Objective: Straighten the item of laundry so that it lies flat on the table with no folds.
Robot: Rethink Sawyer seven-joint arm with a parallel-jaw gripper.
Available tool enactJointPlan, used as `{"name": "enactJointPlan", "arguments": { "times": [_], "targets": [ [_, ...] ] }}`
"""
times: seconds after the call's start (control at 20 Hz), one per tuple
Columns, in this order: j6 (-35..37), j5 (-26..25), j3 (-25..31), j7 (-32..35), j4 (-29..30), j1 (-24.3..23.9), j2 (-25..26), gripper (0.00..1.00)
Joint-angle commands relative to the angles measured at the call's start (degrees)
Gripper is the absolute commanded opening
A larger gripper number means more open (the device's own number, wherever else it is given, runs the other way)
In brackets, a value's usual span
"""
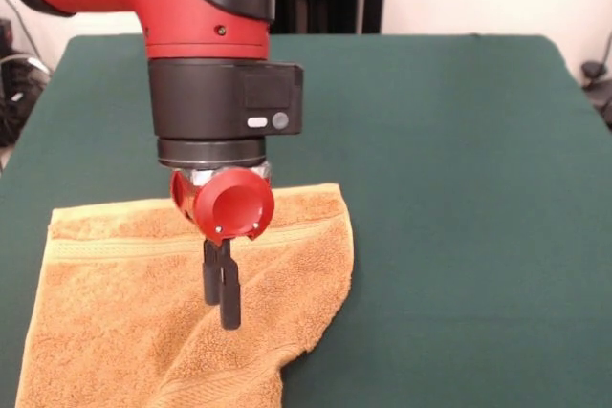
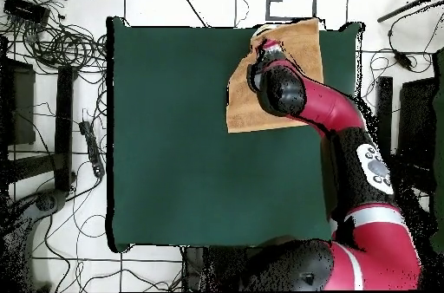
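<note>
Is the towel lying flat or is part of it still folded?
Partly folded. The towel has its right side turned in, leaving a slanted edge instead of a square corner. The gripper hangs above it, fingers close together.

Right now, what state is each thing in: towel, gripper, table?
towel: not flat, right side folded over along a diagonal, near the table edge.
gripper: fingers close together, above the towel; grip unclear.
table: green cloth, mostly uncovered.

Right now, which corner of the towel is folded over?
The towel's near right corner in the front view: its edge cuts diagonally, while both far corners lie square on the table.
</note>
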Motion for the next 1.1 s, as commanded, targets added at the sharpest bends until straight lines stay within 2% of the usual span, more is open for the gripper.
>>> {"name": "enactJointPlan", "arguments": {
  "times": [0.05, 0.25, 0.85, 1.1],
  "targets": [
    [19.31, 2.02, -7.49, 4.03, 2.29, 6.07, -1.49, 1.0],
    [25.5, 0.68, -10.5, 2.49, 1.37, 6.06, -2.19, 1.0],
    [34.66, -3.5, -10.12, -5.64, -4.46, 1.46, 0.52, 1.0],
    [32.35, -6.02, -9.36, -7.45, -4.55, 0.37, 2.58, 1.0]
  ]
}}
